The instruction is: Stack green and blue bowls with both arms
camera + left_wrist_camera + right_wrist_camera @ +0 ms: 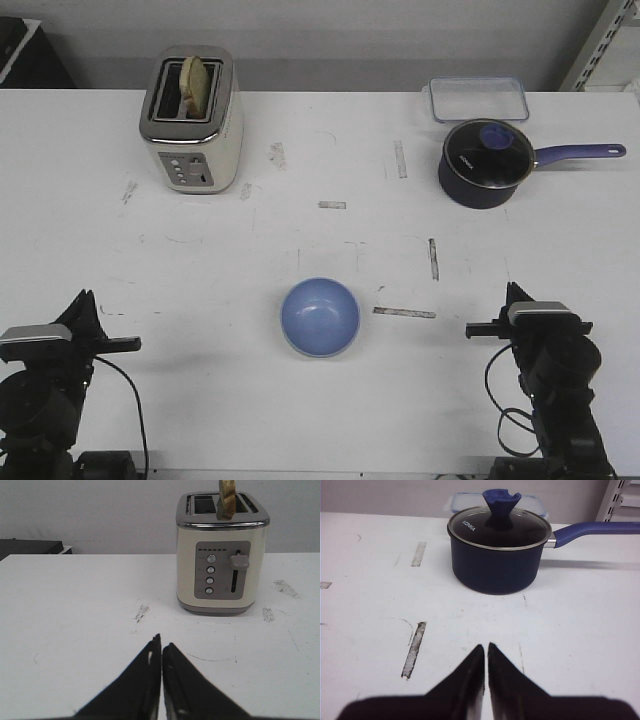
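The periwinkle blue bowl (pixel 320 317) sits upright on the white table (pixel 300 230), near the front, midway between the arms. A thin pale edge shows under its lower left rim; the mint green bowl does not show as a separate thing. My left gripper (pixel 84 298) rests at the front left, far from the bowl, shut and empty (pixel 161 642). My right gripper (pixel 513 291) rests at the front right, also shut and empty (pixel 486 646). Neither wrist view shows a bowl.
A cream toaster (pixel 192 122) with bread in one slot stands at the back left (pixel 221 555). A dark navy lidded saucepan (pixel 485 162) with a long handle stands at the back right (pixel 497 550), with a clear lidded container (pixel 478 98) behind it. Tape marks dot the table.
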`<state>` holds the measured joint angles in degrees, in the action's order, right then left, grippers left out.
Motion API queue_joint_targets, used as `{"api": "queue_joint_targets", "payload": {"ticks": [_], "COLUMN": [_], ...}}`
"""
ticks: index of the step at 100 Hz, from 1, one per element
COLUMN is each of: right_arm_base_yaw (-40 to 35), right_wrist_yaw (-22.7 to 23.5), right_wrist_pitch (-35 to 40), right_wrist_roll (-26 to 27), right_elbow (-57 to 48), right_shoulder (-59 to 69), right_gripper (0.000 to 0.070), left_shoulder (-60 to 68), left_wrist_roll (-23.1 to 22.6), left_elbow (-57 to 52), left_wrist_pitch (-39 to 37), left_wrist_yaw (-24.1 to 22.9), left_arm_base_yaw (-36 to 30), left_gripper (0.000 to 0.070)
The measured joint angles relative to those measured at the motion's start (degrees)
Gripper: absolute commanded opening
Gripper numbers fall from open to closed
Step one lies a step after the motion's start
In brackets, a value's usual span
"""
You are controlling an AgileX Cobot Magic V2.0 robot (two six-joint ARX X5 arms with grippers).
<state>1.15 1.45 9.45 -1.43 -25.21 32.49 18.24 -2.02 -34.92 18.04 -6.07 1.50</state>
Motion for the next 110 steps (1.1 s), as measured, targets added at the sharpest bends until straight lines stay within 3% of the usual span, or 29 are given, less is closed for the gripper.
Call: {"api": "queue_joint_targets", "payload": {"ticks": [25, 68, 110], "right_arm_base_yaw": [0.0, 0.0, 0.0], "right_wrist_yaw": [0.0, 0.0, 0.0], "right_wrist_pitch": [0.0, 0.0, -0.3], "right_wrist_roll": [0.0, 0.0, 0.0], "right_elbow": [0.0, 0.0, 0.0], "right_shoulder": [0.0, 0.0, 0.0], "right_gripper": [0.0001, 0.0001, 0.0001], "left_shoulder": [-5.1, -17.8, -17.9], "left_wrist_roll": [0.0, 0.0, 0.0], "left_elbow": [5.6, 32.8, 33.0], "left_wrist_pitch": [-1.5, -18.6, -19.3], "left_wrist_yaw": [0.0, 0.4, 0.6], "left_arm_base_yaw": [-0.6, -1.6, -2.3], "left_gripper": [0.0002, 0.0002, 0.0002]}}
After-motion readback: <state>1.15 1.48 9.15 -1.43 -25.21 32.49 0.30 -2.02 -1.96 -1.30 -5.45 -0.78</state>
